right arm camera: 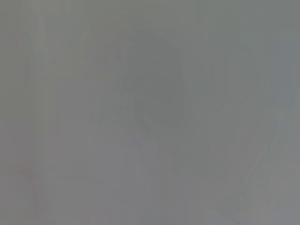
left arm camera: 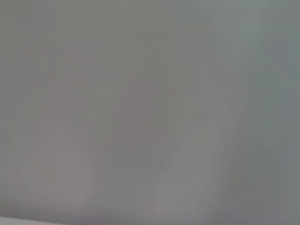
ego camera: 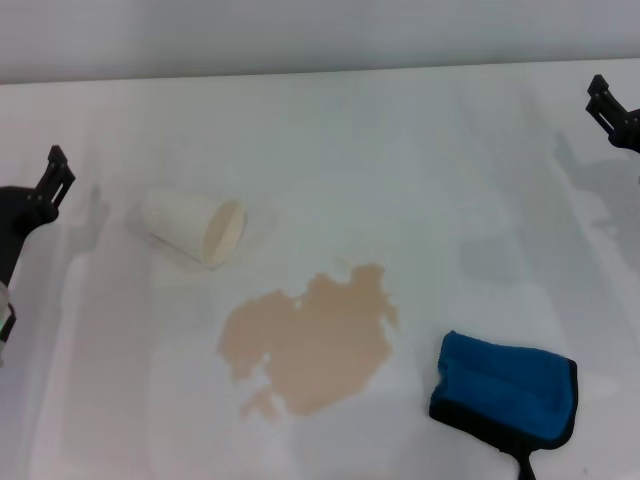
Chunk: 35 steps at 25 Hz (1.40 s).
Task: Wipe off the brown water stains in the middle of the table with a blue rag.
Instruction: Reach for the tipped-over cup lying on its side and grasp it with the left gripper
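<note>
Lying right of brown water stains (ego camera: 310, 340): blue rag (ego camera: 505, 390); untouched.

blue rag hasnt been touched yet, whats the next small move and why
Probably bring the left gripper in toward the tipped paper cup. The rag lies flat on the table on the robot's right, beside the brown water stains, which look unwiped. The left gripper sits on the left, close to that cup.
</note>
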Tool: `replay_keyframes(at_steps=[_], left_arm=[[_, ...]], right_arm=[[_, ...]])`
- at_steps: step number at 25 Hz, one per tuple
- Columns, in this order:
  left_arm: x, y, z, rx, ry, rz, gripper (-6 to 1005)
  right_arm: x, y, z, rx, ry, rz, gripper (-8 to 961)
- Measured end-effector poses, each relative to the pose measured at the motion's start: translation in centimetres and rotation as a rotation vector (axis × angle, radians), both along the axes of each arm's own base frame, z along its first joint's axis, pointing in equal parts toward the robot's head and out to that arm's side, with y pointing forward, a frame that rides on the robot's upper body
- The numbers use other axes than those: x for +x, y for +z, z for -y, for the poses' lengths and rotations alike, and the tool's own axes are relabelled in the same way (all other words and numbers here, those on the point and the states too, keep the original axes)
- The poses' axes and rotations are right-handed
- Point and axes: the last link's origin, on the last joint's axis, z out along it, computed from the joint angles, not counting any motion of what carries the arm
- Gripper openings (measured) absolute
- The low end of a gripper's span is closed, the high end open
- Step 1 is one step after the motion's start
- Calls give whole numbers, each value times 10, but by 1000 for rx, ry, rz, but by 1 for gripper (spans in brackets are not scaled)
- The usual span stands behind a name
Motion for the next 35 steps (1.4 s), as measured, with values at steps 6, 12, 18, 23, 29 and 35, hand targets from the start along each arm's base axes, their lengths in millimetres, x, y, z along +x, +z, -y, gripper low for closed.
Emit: replay_keyframes(at_steps=[6,12,18,23,29,35], left_arm=[[-4,-3,11,-6,11,16,874],[-6,-4,14,-8,16,21,875],[-4,-4,15,-6,8,38,874],[6,-5,7,-23,-35,89,874],[42,5,-13,-169,-359,0,874],[59,38,-25,-278,-602,-30,873]], right_arm=[[0,-1,1,-5,3,2,867],[4,0,5,-3,-9,1,866],[5,1,6,4,-11,-1,865],[4,1,6,8,-11,-3,865],[4,3,6,14,-7,-3,864],[3,2,6,11,-1,-3,863]])
